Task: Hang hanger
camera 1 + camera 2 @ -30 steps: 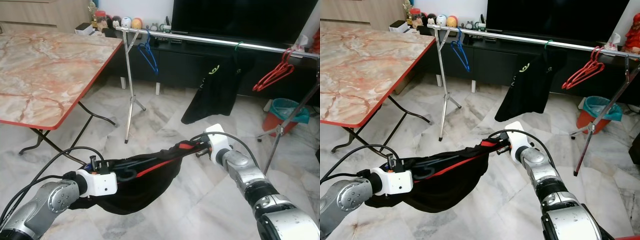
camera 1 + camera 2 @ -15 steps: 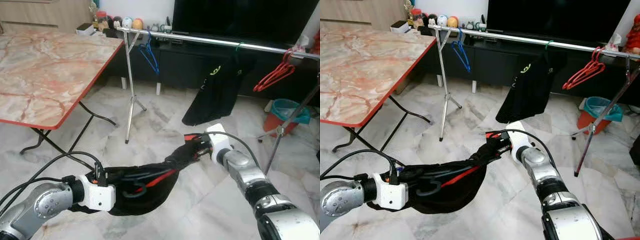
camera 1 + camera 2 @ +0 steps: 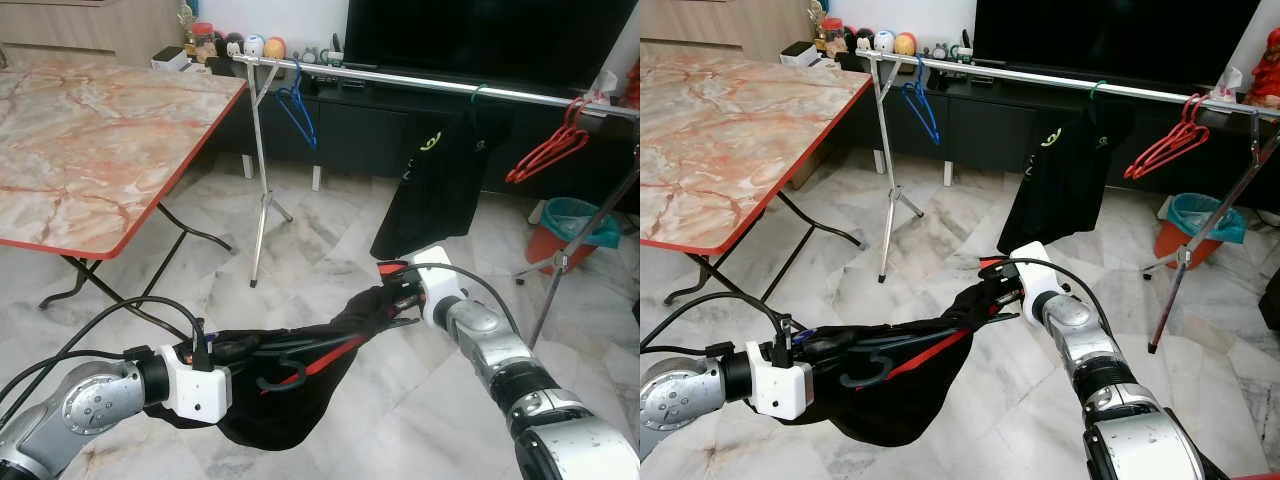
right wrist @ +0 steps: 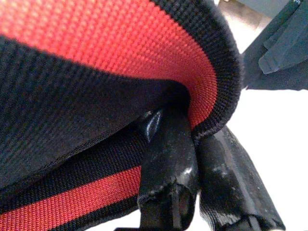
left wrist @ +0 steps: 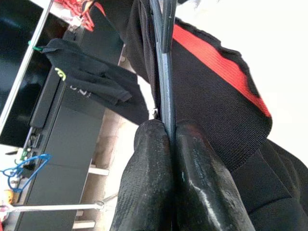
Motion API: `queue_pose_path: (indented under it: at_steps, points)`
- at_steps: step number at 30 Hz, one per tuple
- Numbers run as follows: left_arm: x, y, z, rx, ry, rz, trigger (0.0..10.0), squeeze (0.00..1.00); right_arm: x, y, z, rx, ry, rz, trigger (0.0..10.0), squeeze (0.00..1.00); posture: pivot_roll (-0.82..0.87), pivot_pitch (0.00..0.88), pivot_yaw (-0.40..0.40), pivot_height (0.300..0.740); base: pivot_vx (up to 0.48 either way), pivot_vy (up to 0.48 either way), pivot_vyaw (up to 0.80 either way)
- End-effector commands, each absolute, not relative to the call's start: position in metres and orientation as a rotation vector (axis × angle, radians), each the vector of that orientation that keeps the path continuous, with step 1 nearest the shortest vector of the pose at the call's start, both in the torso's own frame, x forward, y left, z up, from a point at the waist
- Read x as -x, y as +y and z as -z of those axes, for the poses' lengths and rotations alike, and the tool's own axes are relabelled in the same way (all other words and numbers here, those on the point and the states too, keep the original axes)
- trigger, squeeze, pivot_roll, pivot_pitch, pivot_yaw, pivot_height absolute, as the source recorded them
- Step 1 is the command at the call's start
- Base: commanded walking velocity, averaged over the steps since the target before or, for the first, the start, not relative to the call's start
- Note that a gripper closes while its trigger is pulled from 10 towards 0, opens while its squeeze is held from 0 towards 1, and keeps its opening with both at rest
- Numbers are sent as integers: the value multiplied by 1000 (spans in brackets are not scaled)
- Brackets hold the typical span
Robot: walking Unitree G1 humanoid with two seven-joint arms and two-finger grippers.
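Note:
A black garment with a red stripe [image 3: 300, 385] hangs stretched between both grippers above the floor, draped over a dark hanger whose hook [image 3: 285, 378] sticks out in front. My left gripper [image 5: 172, 127] is shut on the hanger's thin bar [image 5: 163, 67]; its white wrist [image 3: 197, 385] is at lower left. Up at the garment's right end, my right gripper [image 3: 393, 297] is shut on the red-trimmed edge [image 4: 144, 62]. Beyond them a silver clothes rail [image 3: 400, 78] runs across the room.
On the rail hang a blue hanger [image 3: 298, 105], a black T-shirt [image 3: 435, 170] and red hangers [image 3: 548, 150]. A marble-top folding table [image 3: 90, 140] stands at left. A red bin [image 3: 565, 230] sits far right by the rail's stand leg [image 3: 575, 245].
The garment has sagged lower in the middle and the hanger hook has dropped down and to the right. My left gripper has moved slightly up; the right gripper has stayed nearly in place.

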State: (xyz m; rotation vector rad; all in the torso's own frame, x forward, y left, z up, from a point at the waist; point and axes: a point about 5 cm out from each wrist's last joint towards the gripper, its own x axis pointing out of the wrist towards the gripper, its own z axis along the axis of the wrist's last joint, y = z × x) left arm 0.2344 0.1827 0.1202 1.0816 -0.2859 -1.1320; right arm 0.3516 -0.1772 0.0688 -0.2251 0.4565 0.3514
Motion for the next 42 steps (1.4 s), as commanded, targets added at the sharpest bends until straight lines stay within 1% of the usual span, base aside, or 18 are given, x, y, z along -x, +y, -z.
queue_pose_path:
  at_steps: [1, 5, 6, 8, 17, 19, 20, 22, 25, 29, 30, 31, 32, 35, 37, 39, 40, 42]
  points:
    - [-228, 179, -131, -1092, -372, 1184, 10000, 0, -351, -188, -69, 228, 460, -304, 0, 0, 137, 0, -67, 740, 0, 0, 0]
    - [-220, 184, -125, -1188, -372, 1279, 10000, 0, -350, -191, -68, 250, 466, -304, 0, 0, 141, 0, -65, 740, 0, 0, 0]
    - [-219, 187, -122, -1215, -349, 1305, 10000, 0, -350, -192, -68, 253, 467, -302, 0, 0, 142, 0, -64, 740, 0, 0, 0]
    - [-220, 189, -122, -1225, -341, 1305, 10000, 0, -350, -193, -68, 253, 465, -302, 0, 0, 139, 0, -64, 740, 0, 0, 0]
    - [-229, 183, -128, -1142, -376, 1185, 10000, 0, -350, -188, -66, 249, 465, -309, 0, 0, 139, 0, -62, 740, 0, 0, 0]
    - [-234, 187, -127, -1065, -333, 1107, 10000, 0, -348, -187, -64, 246, 473, -304, 0, 0, 137, 0, -62, 740, 0, 0, 0]
    - [-237, 190, -126, -990, -298, 1036, 10000, 0, -346, -187, -60, 243, 483, -300, 0, 0, 137, 0, -62, 740, 0, 0, 0]
    - [-237, 193, -123, -963, -273, 1005, 10000, 0, -345, -188, -58, 238, 492, -296, 0, 0, 137, 0, -62, 740, 0, 0, 0]
    - [-230, 194, -117, -974, -245, 1028, 10000, 0, -341, -190, -53, 231, 511, -283, 0, 0, 139, 0, -65, 740, 0, 0, 0]
    - [-223, 194, -110, -1033, -216, 1106, 10000, 0, -340, -192, -51, 233, 522, -279, 0, 0, 143, 0, -69, 740, 0, 0, 0]
    - [-222, 198, -105, -1038, -156, 1113, 10000, 0, -339, -193, -50, 234, 525, -272, 0, 0, 142, 0, -68, 740, 0, 0, 0]
    - [-222, 198, -105, -1038, -156, 1113, 10000, 0, -339, -193, -50, 234, 525, -272, 0, 0, 142, 0, -68, 740, 0, 0, 0]
    - [-224, 203, -101, -1020, -101, 1080, 10000, 0, -339, -194, -50, 234, 526, -266, 0, 0, 141, 0, -67, 740, 0, 0, 0]
    - [-234, 205, -101, -943, -67, 965, 10000, 0, -339, -193, -50, 231, 526, -264, 0, 0, 137, 0, -65, 740, 0, 0, 0]
    - [-244, 201, -108, -791, -78, 836, 10000, 0, -338, -193, -49, 226, 527, -264, 0, 0, 137, 0, -65, 740, 0, 0, 0]
    - [-246, 198, -113, -722, -97, 807, 10000, 0, -338, -193, -48, 224, 529, -263, 0, 0, 134, 0, -65, 740, 0, 0, 0]
    - [-246, 195, -118, -641, -125, 786, 10000, 0, -337, -193, -47, 222, 532, -260, 0, 0, 134, 0, -65, 740, 0, 0, 0]
    - [-247, 193, -122, -601, -141, 767, 10000, 0, -336, -193, -46, 220, 536, -257, 0, 0, 137, 0, -66, 740, 0, 0, 0]
